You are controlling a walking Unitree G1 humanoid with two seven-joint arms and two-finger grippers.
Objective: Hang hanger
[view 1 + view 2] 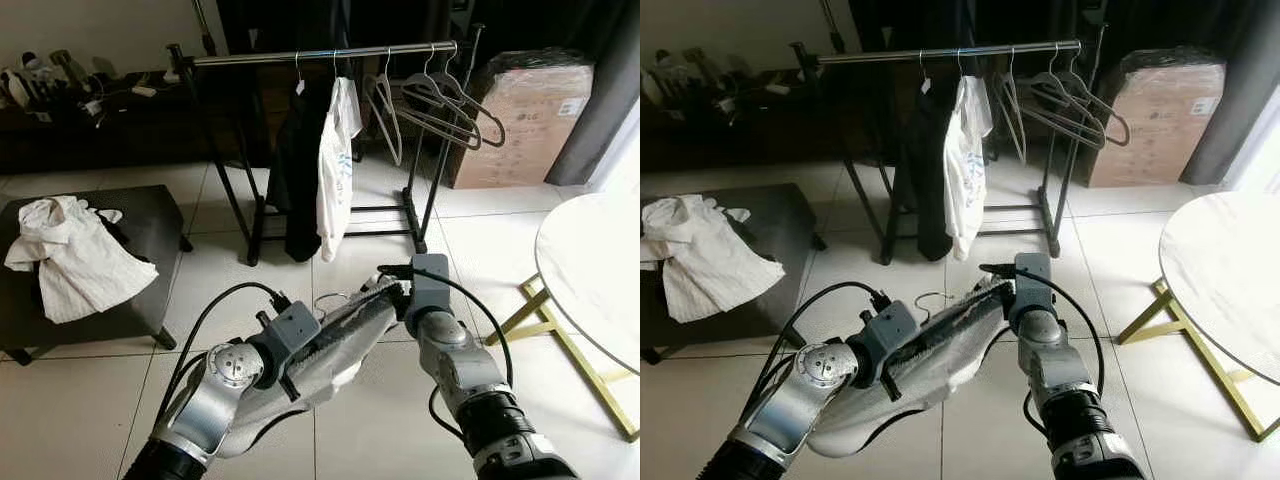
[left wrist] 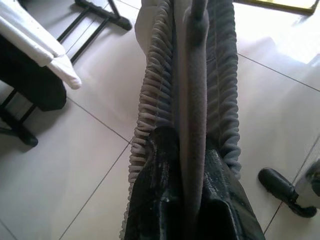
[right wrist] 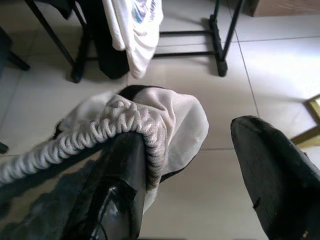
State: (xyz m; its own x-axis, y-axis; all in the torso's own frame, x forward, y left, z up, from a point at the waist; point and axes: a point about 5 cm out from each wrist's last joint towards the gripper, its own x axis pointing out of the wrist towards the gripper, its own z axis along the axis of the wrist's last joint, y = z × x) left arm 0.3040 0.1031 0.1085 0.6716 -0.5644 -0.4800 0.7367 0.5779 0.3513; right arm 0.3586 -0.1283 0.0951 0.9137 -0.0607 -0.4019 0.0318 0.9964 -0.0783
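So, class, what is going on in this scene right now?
The robot holds a grey garment on a hanger between both arms, standing on the tiled floor short of the clothes rail. The left end effector is shut on the hanger; the right end effector is open, one finger tucked under the ribbed hem. A white shirt and empty hangers hang on the rail. The garment is not yet hung.

At the upper right of the frame, a cardboard box (image 1: pixel 533 122) carries a small red logo that looks like LG beside a white label; the label's print is too small to read. No other text is legible.
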